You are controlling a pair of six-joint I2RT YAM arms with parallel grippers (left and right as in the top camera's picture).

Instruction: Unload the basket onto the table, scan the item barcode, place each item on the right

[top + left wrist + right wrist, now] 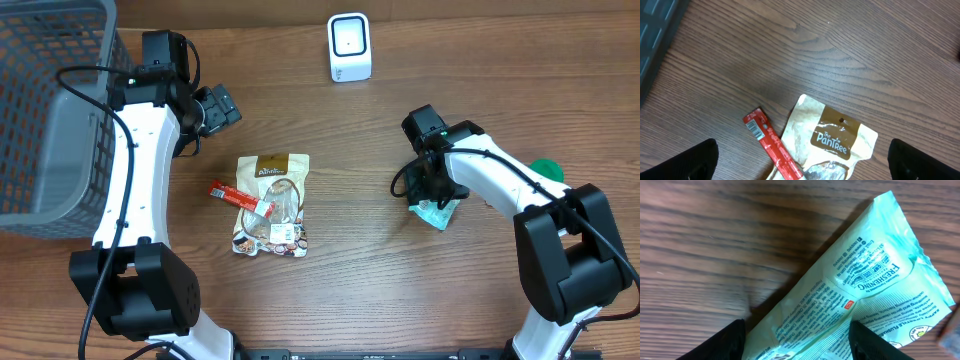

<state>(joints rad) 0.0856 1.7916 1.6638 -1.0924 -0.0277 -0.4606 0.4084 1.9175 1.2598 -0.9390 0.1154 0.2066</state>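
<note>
One wipes packet (860,285) sits inside the right end effector (797,332).

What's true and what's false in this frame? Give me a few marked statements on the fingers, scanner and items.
1. The left fingers are open with nothing between them. True.
2. The red stick lies well apart from the pouch. False: it overlaps the pouch's edge.
3. The right fingers sit on either side of a mint-green wipes packet. True.
4. The scanner is under the right fingers. False: it sits alone at the far side, with nothing touching it.
</note>
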